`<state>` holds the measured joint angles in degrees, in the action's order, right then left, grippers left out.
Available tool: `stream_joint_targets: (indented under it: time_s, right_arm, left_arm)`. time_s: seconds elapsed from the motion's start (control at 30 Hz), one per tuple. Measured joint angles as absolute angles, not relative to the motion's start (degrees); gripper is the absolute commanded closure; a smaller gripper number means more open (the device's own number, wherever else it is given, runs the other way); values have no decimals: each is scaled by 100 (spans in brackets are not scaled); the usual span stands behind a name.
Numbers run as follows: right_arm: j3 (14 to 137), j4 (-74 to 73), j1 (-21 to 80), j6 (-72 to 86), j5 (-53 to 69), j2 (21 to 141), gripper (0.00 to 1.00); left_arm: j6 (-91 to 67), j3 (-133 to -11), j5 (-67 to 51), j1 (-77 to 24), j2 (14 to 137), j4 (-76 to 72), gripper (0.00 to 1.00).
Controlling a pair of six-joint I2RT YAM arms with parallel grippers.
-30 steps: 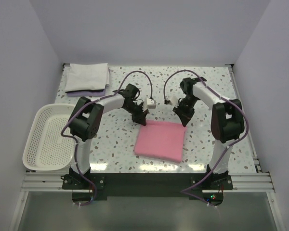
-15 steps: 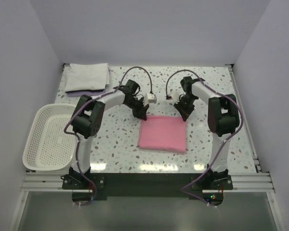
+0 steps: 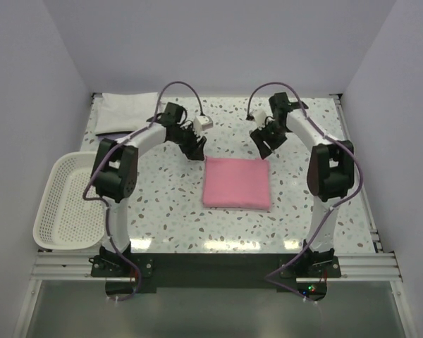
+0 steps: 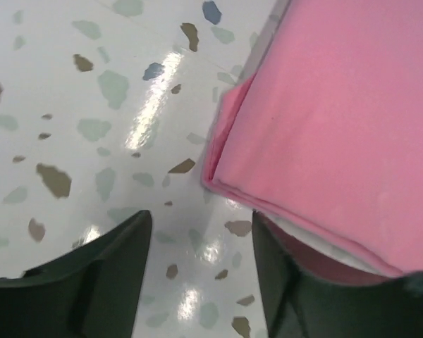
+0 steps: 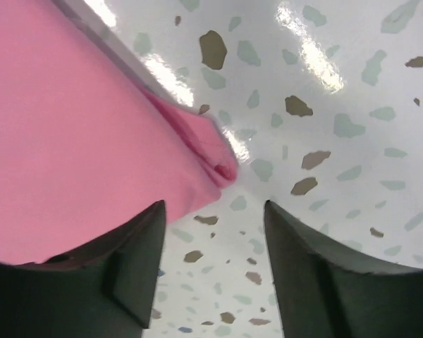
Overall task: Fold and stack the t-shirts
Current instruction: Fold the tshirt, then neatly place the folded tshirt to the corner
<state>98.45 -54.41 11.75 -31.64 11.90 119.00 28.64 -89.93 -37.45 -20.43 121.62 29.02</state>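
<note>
A pink t-shirt (image 3: 237, 182) lies folded into a square at the middle of the table. My left gripper (image 3: 195, 151) hangs just beyond its far left corner, open, with only bare table between the fingers; the shirt's layered corner (image 4: 229, 179) shows close ahead of my left gripper (image 4: 201, 236). My right gripper (image 3: 266, 148) hovers open off the far right corner, and that corner (image 5: 215, 158) lies just ahead of my right gripper (image 5: 215, 225), free of the fingers. A white folded t-shirt (image 3: 127, 113) rests at the far left corner of the table, partly behind the left arm.
A white mesh basket (image 3: 69, 201) sits at the left edge of the table. White walls close in the table at the back and sides. Purple cables loop above both arms.
Both grippers have let go of the pink shirt's far corners and opened. They have drawn back toward the far side. The shirt has slid a little toward the far side and now lies square.
</note>
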Motion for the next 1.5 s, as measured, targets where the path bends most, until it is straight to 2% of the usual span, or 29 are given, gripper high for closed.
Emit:
stream_joint_targets:
  time_s: [0.03,0.07,0.17,0.23,0.27,0.37,0.5,0.6,0.77,0.93,1.0,1.2,1.37,1.5]
  right_arm:
    - [9852,-5494,1153,-3072,1291,11754,28]
    - [9852,-5568,1142,-2965,1415,11572,14]
    - [9623,-5612,1096,-2598,2062,10779,1]
    - [9153,-5629,1085,-2283,2700,10079,1]
    - [8836,-5605,1094,-2128,3028,9745,1]
    - [7889,-5583,1214,-1684,3990,9150,1]
    - [6648,-5450,1605,-1208,4952,9306,1]
    - [6134,-5293,1874,-875,5437,9642,1]
    - [5852,-4818,1896,-526,5813,10018,1]
    - [5800,-4543,1507,-591,5983,10932,1]
    - [5769,-4635,1249,-788,6429,11271,1]
    - [5813,-4998,880,-1352,7006,11507,1]
    - [5968,-5415,600,-1487,6702,11378,1]
    - [6729,-6198,491,-1769,6453,11131,1]
  left_arm:
    - [2698,-8823,-3769,-1968,11939,2834,26]
    - [2515,-8611,-3795,-1905,11668,2744,24]
    - [1863,-7979,-4191,-1861,10722,2462,15]
    - [1347,-7476,-4574,-1957,10106,2165,11]
    - [1037,-7140,-4783,-2051,9830,1887,0]
    - [-47,-6173,-5365,-2440,9402,969,0]
    - [-1522,-5181,-5876,-3164,9625,-235,0]
    - [-2373,-4965,-6149,-3505,10016,-939,0]
    - [-3315,-4845,-6342,-3505,10674,-2064,0]
    - [-3632,-4836,-6716,-3229,11312,-2536,0]
    - [-3640,-4836,-6910,-3100,11378,-2630,0]
    - [-3468,-4744,-7247,-2731,11428,-2593,0]
    - [-2698,-4703,-7185,-2467,11124,-1758,0]
    - [-2001,-4735,-6799,-2445,10532,-777,0]
